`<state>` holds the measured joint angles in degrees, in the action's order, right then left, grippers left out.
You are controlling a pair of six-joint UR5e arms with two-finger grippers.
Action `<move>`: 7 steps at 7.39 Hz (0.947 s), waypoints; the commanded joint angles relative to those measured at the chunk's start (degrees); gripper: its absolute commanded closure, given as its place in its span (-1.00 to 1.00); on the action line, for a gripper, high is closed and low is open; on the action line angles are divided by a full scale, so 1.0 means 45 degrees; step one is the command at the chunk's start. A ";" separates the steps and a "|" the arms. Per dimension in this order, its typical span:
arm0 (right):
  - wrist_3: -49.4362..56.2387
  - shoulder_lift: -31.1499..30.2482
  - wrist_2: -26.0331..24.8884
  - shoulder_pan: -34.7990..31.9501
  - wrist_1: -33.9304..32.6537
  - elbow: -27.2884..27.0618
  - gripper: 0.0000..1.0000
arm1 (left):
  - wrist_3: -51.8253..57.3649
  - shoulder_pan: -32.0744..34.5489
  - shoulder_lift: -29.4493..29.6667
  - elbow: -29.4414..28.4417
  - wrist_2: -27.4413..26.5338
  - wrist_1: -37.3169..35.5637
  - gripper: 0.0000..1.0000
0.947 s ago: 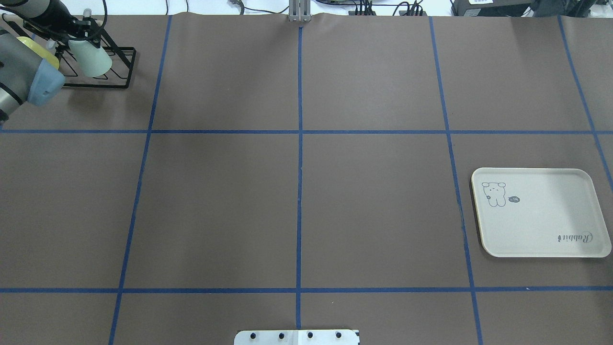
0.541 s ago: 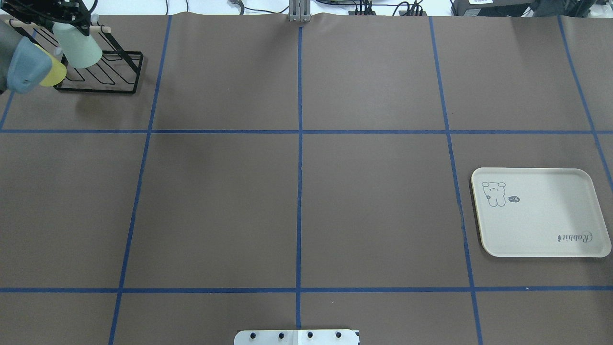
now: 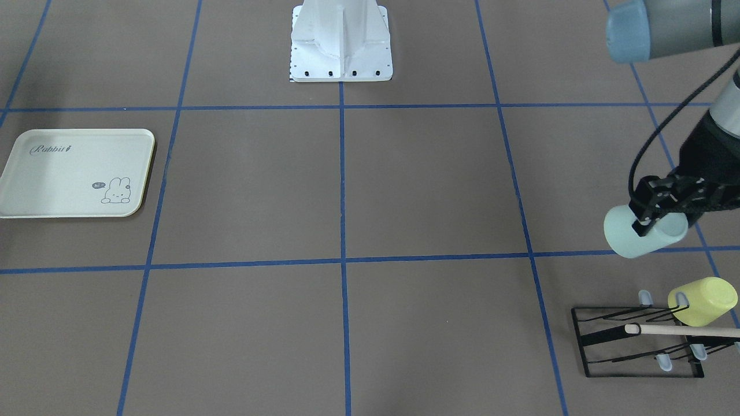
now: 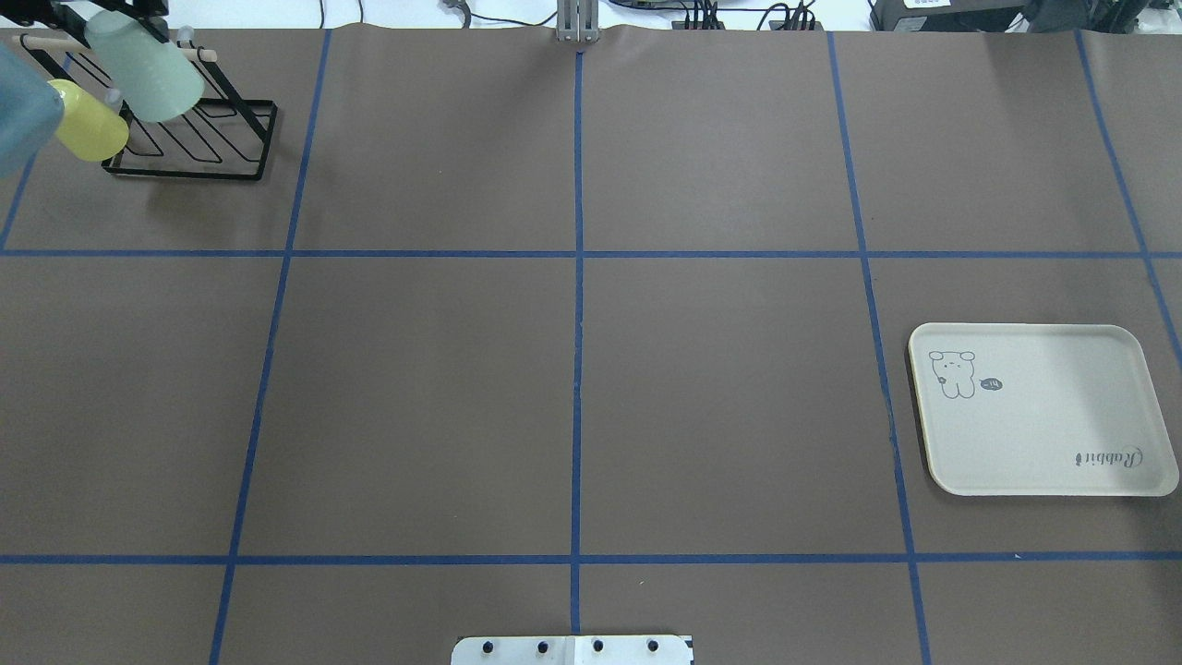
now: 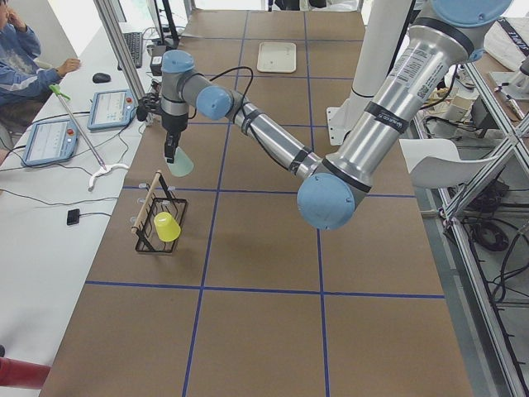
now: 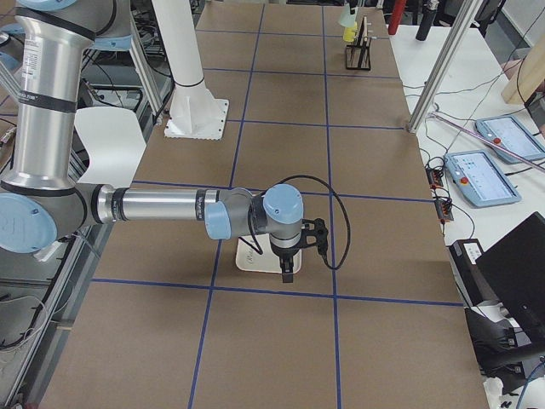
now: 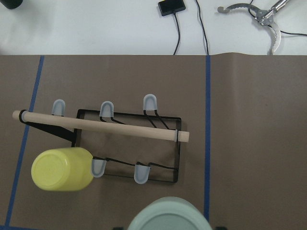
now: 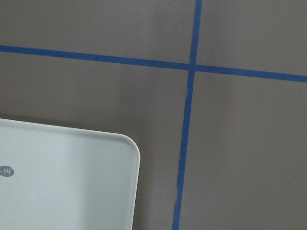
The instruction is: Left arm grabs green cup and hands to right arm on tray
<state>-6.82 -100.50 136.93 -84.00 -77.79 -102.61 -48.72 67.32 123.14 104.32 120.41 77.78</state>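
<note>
My left gripper point(image 3: 650, 222) is shut on the rim of the pale mint-green cup point(image 3: 639, 238) and holds it tilted in the air, clear of the black wire rack point(image 3: 636, 346). The cup also shows in the overhead view point(image 4: 148, 78), in the left view point(image 5: 179, 163), and at the bottom edge of the left wrist view point(image 7: 168, 216). The cream tray point(image 4: 1043, 416) lies on the other side of the table. The right gripper point(image 6: 288, 273) hangs by the tray's edge point(image 6: 251, 264) and shows only in the right view; I cannot tell whether it is open or shut. The right wrist view shows a tray corner point(image 8: 62, 177).
A yellow-green cup point(image 3: 702, 300) hangs on the rack point(image 4: 203, 148), under a wooden rod point(image 7: 100, 127). The robot's white base point(image 3: 341, 40) stands at mid table. Blue tape lines cross the brown table cover. An operator point(image 5: 21, 50) sits by the far side.
The left gripper has lifted the green cup up and off the rack. The left arm's elbow has moved out toward the overhead view's left edge, uncovering the yellow-green cup. The tray is unmoved.
</note>
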 commanded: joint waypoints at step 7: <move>-1.6863 0.4734 0.0078 0.5501 0.7585 -0.0616 -1.00 | -1.7416 -0.4394 0.1601 -0.1024 0.0549 1.2140 1.00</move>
<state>-69.75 -81.99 137.26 -62.03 -50.38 -104.88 -114.04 48.19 130.50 104.84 123.24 116.09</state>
